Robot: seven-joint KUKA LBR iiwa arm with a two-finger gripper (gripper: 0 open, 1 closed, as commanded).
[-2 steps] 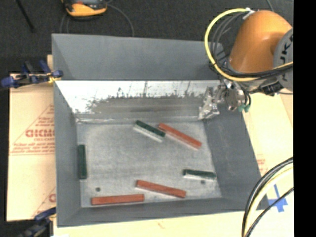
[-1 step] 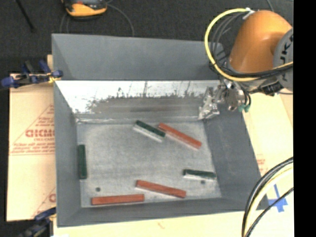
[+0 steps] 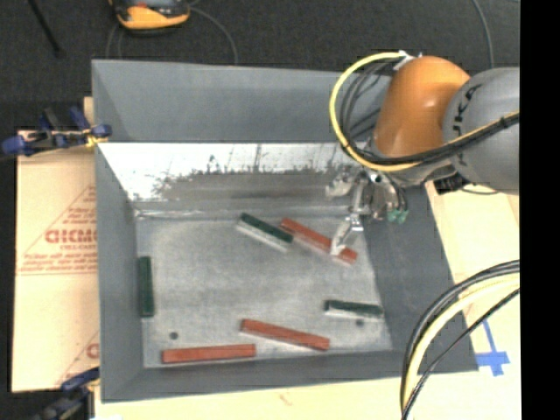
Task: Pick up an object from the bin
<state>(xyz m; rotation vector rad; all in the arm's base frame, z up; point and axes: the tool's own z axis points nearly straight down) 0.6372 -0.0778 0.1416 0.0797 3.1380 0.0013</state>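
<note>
While two red bars lie at the near end of the grey metal bin (image 3: 114, 234), a KUKA arm works farther back. The front red bar (image 3: 208, 353) runs flat along the near wall toward the left corner, and the angled red bar (image 3: 284, 334) sits just behind it. A short dark green bar (image 3: 353, 308) rests to their right, and the left green bar (image 3: 144, 287) lies lengthwise by the left wall, well apart from the rest. Toward the back of the floor, the slanting red bar (image 3: 302, 232) runs down to the right, its upper end touching or nearly touching the middle green bar (image 3: 262, 229). The gripper (image 3: 346, 240) is down at this slanting bar's right end, at or just above it. Whether the claw is released or clenched cannot be told from this angle, and nothing is seen lifted off the floor. Behind it rises the wrist under its orange cover (image 3: 418, 103), ringed by cables. The pick appears to be at the grasping step, with the descent done and the bar not yet raised. The next move likely calls for a firm closure across the bar's narrow width, then a straight lift clear of the neighbouring green bar.
</note>
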